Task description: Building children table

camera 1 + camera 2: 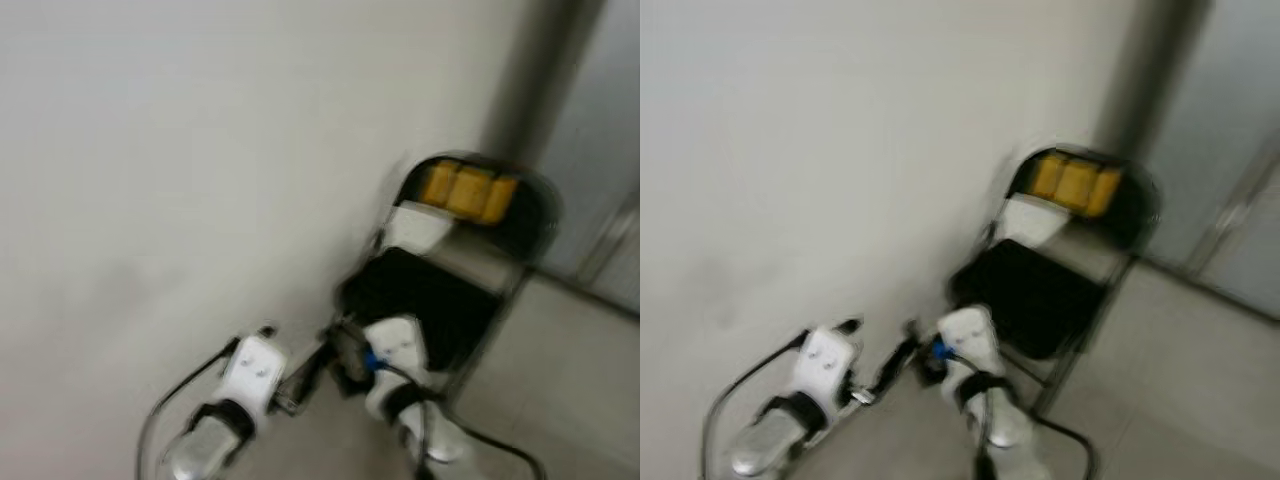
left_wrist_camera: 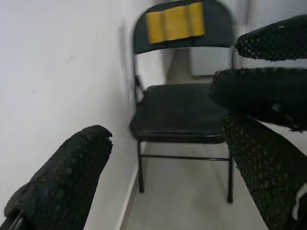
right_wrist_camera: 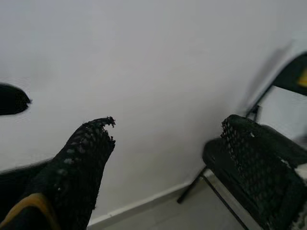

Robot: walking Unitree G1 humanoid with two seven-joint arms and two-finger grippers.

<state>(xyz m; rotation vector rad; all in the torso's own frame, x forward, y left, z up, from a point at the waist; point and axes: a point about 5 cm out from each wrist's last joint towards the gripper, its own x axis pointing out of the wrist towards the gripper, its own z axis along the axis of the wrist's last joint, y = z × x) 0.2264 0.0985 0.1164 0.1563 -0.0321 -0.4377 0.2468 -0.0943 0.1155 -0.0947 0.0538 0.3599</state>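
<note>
Blurred head views here: a black folding chair stands against a pale wall, with a yellow panel across its backrest. If there is writing on that panel, the blur hides it, and no label reads anywhere. Both arms reach forward low in the picture, the left gripper near the wall, the right gripper just before the chair's seat. The left wrist view gives the sharpest look at the chair: seat, thin legs, crossbar, light floor beneath, and the left fingers spread wide with nothing between them. The right wrist view looks mostly at bare wall and skirting, chair edge to one side, its fingers likewise parted and empty. I can make out no children table parts.
</note>
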